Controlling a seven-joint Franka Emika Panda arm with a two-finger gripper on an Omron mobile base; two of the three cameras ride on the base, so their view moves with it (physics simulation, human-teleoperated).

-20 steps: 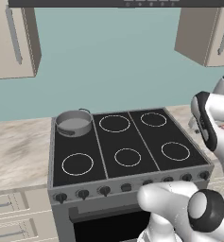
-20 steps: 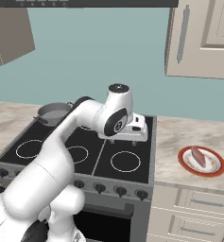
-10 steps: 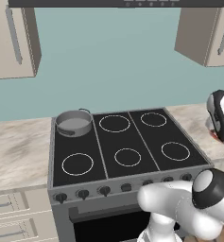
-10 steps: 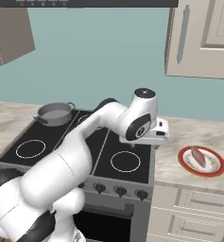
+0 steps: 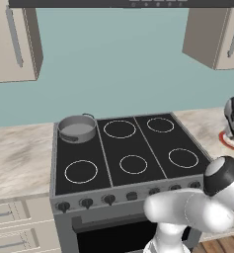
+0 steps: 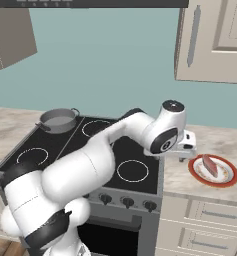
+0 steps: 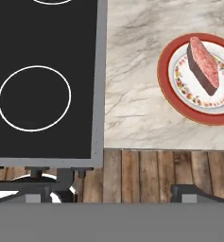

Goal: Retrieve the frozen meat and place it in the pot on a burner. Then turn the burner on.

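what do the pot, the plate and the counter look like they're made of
Pot: brushed grey metal, going by its dull sheen and thin loop handle. Plate: probably glazed ceramic, white with a red rim and floral print. Counter: marble-like stone, pale with grey veins.

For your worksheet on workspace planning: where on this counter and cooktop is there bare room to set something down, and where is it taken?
Bare: the marble counter between the cooktop edge and the plate; also the five ringed zones. Taken: the plate, holding the frozen meat, and the back-left burner under the pot.

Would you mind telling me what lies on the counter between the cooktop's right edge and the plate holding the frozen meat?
Nothing: in the hand view, bare marbled counter runs from the cooktop to the plate holding the frozen meat.
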